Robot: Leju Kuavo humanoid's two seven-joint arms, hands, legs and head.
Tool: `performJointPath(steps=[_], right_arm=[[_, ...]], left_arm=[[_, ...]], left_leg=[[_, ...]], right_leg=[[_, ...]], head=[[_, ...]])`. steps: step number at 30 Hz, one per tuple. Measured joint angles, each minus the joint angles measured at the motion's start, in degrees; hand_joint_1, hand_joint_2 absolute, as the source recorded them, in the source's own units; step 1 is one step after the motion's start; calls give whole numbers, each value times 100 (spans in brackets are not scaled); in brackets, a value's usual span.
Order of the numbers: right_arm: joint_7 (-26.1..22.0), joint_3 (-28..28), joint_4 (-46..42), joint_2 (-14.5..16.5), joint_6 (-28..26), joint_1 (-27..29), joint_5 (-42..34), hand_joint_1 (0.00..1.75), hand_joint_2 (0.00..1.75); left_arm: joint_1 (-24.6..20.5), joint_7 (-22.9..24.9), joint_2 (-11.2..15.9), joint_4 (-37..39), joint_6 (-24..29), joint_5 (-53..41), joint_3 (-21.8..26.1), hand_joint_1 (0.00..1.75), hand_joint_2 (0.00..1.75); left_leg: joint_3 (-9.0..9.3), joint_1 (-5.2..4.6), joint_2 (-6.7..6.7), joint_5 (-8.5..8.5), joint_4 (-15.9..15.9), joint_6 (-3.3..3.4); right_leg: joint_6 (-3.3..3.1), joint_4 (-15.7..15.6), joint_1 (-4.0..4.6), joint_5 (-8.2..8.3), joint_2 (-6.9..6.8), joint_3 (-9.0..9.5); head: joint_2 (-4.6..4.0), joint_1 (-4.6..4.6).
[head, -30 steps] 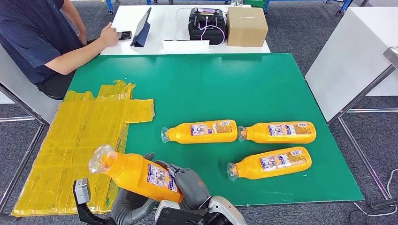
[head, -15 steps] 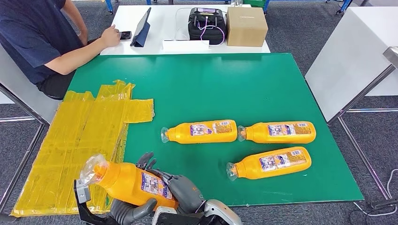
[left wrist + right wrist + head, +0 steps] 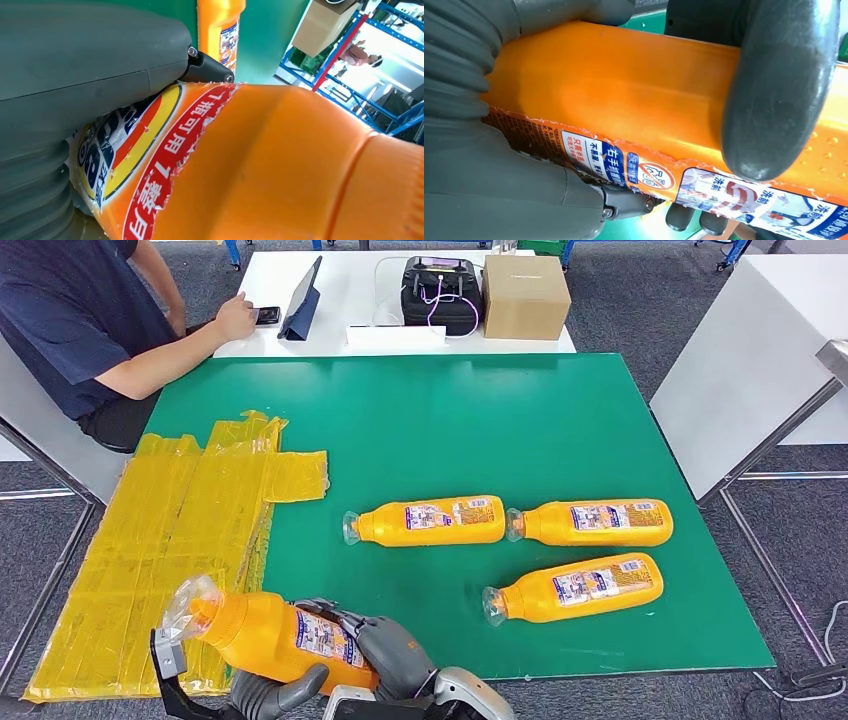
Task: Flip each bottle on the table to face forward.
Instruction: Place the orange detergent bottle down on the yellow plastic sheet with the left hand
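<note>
Three bottles are lying on the table: the left bottle and the right bottle sitting end to end, the near bottle resting just before them. Off the near-left corner, the held bottle is sitting between left hand and right hand, above the plastic sheet draping the table's left edge.

Grey carpet floor, white tables

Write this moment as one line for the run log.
held bottle: gripped by left hand and right hand, above table's near edge | three bottles lying on green table | person seated far left
</note>
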Motion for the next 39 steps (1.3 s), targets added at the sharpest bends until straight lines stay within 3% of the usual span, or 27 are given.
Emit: performJointPath(steps=[9,13,17,21,24,29,33,36,39], right_arm=[[5,27,-8,-31,26,30,-3,170,175],[39,40,-27,-55,12,64,50,2,175],[135,21,-35,-46,-259,88,270,0,0],[271,-127,-277,-48,-875,329,689,0,0],[497,-320,-783,-224,-1406,645,972,0,0],[762,-534,-1669,-606,-1710,1056,1088,0,0],[795,-748,-2191,-816,-1937,1269,1039,0,0],[857,-998,-2540,-996,-1847,1393,847,0,0],[872,-1220,-2774,-1170,-1718,1483,704,0,0]], left_arm=[[74,-1,0,-17,9,69,1,175,175],[127,-9,0,-37,49,85,-7,175,175],[134,-56,-20,-145,277,-172,-9,175,175],[137,-339,-174,-431,1145,-1897,111,175,175],[97,-554,-315,-736,1815,-3459,438,175,175],[84,-799,-497,-1037,2200,-4525,988,175,175],[46,-1052,-609,-1144,3065,-6431,1320,175,175],[-85,-780,-597,-1072,3522,-8196,1490,175,175],[-297,-133,-451,-671,3616,-9904,1515,175,175]], left_leg=[[0,0,0,0,0,0],[-1,0,1,0,0,0],[0,0,0,0,0,0],[-1,0,-3,0,0,0],[-3,-1,-5,0,0,0],[-4,-3,-3,-2,0,0],[-3,-2,-4,-1,0,0],[1,-2,-5,-1,0,0],[6,-2,-4,-1,0,1]], right_leg=[[0,0,0,0,0,-1],[0,0,0,0,0,-3],[0,0,0,0,0,-2],[0,0,0,0,-1,-2],[0,0,-2,0,-2,-1],[0,-1,-3,0,-2,-3],[0,-1,-2,0,-2,-2],[0,-2,-2,0,-2,-2],[0,-2,-3,1,-2,1]], head=[[0,-1],[0,0],[0,-1],[0,1],[0,1],[0,-1],[0,-1],[0,-1],[0,0]])
